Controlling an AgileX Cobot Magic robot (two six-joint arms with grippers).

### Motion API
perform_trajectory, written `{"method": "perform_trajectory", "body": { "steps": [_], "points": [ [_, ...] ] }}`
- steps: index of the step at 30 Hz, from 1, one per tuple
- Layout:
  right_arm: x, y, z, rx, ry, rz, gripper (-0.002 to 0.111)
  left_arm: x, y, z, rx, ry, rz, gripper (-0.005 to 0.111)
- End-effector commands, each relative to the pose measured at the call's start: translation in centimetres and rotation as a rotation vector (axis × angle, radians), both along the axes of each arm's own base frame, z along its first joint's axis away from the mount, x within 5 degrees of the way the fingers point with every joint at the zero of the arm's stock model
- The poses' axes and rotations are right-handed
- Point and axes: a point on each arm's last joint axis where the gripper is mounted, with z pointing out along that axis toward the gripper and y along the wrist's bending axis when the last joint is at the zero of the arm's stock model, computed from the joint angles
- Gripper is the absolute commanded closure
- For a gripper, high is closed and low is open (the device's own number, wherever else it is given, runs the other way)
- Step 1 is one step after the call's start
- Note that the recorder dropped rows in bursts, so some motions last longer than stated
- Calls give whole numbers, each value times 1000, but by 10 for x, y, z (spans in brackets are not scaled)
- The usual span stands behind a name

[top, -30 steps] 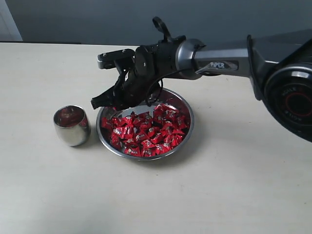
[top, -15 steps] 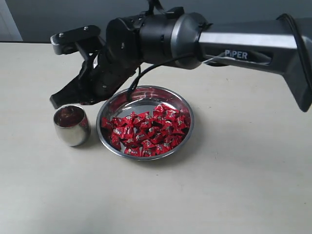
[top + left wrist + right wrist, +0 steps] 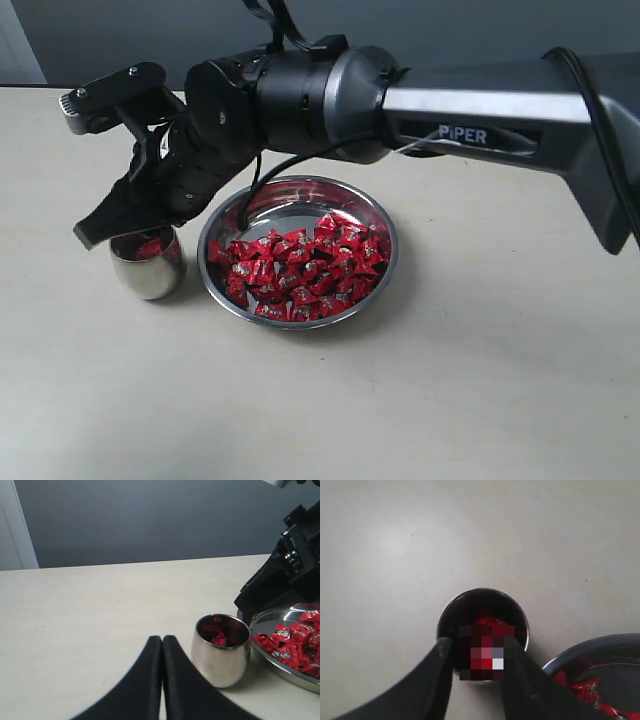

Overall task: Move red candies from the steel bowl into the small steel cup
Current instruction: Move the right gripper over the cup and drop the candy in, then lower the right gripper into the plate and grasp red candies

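Many candies (image 3: 300, 272): we see red wrapped ones piled in the bowl (image 3: 290, 200), mostly its near side in ext view; the far part of its floor is bare & mirror-like.
Bowl: sits flat on the table (image 3: 480, 380).
Cup (image 3: 150, 268): upright, just beside the bowl, on its left in ext view; thin gap btwn the two as far as we can tell. Some red candies lie inside, seen via L wrist view.
R gripper (image 3: 478, 642): its arm (image 3: 480, 120) stretches across above the bowl's far-left rim; fingers (image 3: 437, 680) hang right over the cup mouth, just past the bowl's edge. They're spread, w/ a clear gap btwn them. The red patch in that gap is blurred in R wrist view, so we can't tell if a candy sits there or lies in the cup.
L gripper (image 3: 162, 642): fingers pressed together, nothing btwn them; well above the table, farther from the bowl than the cup is, touching neither.
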Motion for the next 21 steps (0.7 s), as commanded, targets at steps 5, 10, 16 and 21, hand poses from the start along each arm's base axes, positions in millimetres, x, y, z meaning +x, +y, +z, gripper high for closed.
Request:
{"method": "perform_trajectory", "body": {
  "steps": [5,10,16,21],
  "points": [
    [33,-42,-4,-154,37,-95,75,0,0,-1,-1,-2,-1,106],
    [56,-70,-20,-209,123,-168,75,0,0,-1,-1,-2,-1,106],
    [65,-81,-46,-289,163,-144,75,0,0,-1,-1,-2,-1,106],
    [64,-82,-66,-353,200,-119,75,0,0,-1,-1,-2,-1,106]
  ]
}}
